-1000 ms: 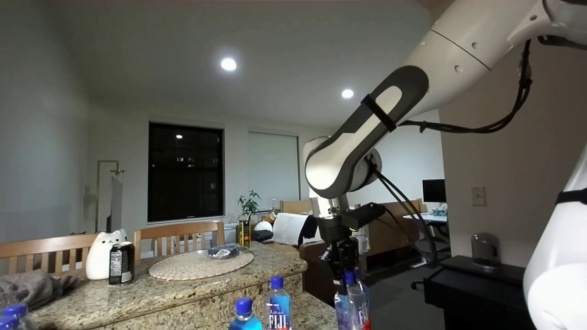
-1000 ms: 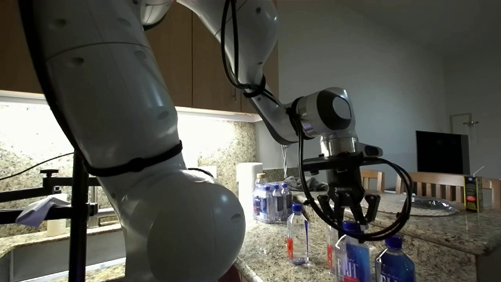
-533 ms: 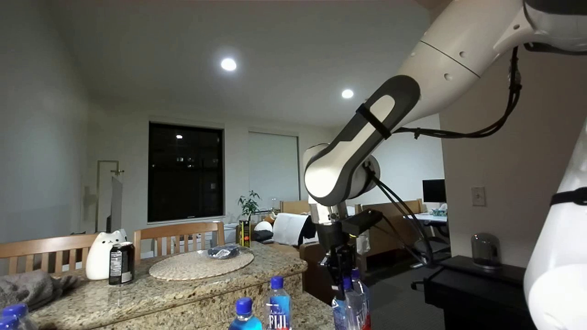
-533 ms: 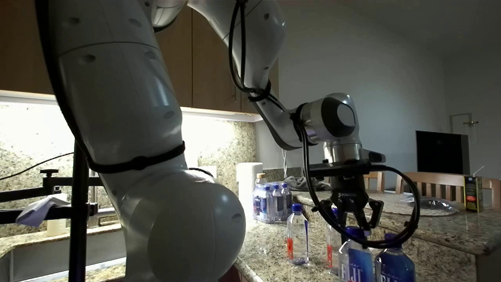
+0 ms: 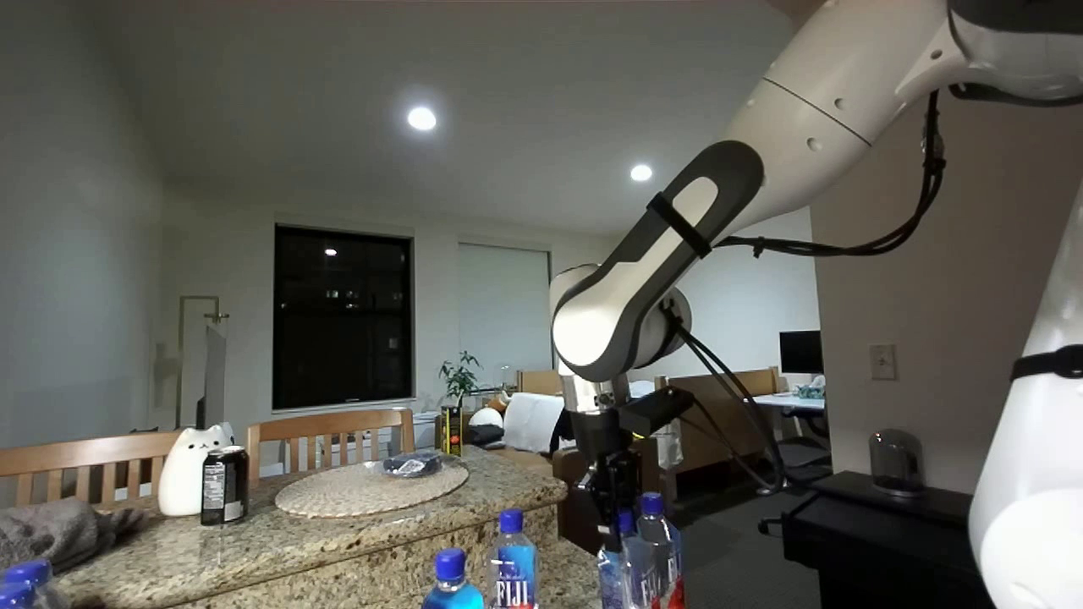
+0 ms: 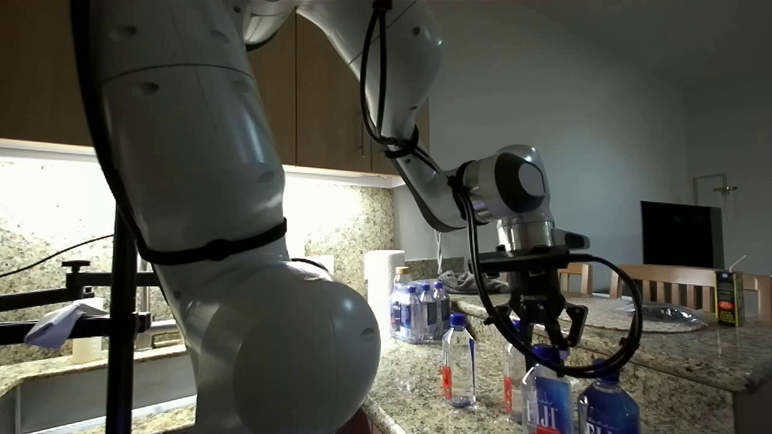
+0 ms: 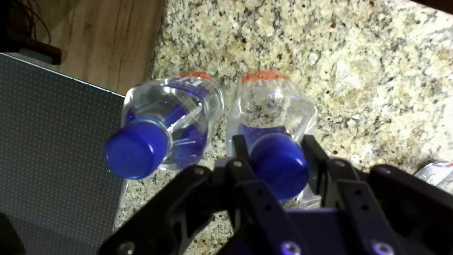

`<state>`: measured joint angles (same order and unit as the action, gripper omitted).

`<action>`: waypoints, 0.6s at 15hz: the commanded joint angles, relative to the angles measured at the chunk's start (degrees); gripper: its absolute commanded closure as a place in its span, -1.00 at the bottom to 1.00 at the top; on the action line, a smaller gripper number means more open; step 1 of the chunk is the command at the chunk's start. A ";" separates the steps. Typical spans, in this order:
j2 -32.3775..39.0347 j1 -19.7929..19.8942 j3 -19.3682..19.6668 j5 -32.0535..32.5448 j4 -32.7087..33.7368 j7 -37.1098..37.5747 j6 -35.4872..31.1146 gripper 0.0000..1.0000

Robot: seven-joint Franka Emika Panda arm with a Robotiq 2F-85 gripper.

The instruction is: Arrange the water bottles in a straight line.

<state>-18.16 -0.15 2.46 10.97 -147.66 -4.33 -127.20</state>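
Observation:
My gripper (image 7: 276, 143) has its two fingers close against the sides of the blue cap of a water bottle (image 7: 279, 170); the held bottle shows in both exterior views (image 5: 636, 562) (image 6: 549, 398). Its base is out of frame there, so I cannot tell whether it touches the counter. Another bottle (image 7: 136, 150) stands just beside it, at the left in the wrist view; it also shows in both exterior views (image 5: 666, 541) (image 6: 608, 401). On the other side stand a partly hidden bottle (image 6: 512, 374) and a bottle farther away (image 6: 459, 361). They also show in an exterior view (image 5: 513, 562) (image 5: 453, 584).
A pack of bottles (image 6: 422, 313) stands farther back beside a paper towel roll (image 6: 383, 295). A raised granite ledge (image 5: 338, 541) runs alongside, carrying a round mat (image 5: 338, 495), a dark can (image 5: 224, 486) and a carton (image 6: 728, 298). The counter edge is close to the left bottle in the wrist view.
My gripper has lowered, then shifted left in an exterior view, and the held bottle moved with it. The neighbouring bottle's cap now shows clear to its right. The other bottles have stayed put.

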 commanded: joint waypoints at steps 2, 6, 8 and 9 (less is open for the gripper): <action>1.49 1.32 0.74 -0.78 1.09 -1.01 -1.52 0.69; 1.57 1.81 1.31 -0.88 0.88 -0.76 -2.19 0.69; 1.39 1.71 1.49 -1.17 0.60 -0.80 -2.34 0.69; 1.35 1.67 1.57 -1.35 0.46 -0.84 -2.56 0.69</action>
<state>-17.26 0.70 4.08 10.79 -146.99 -4.33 -128.13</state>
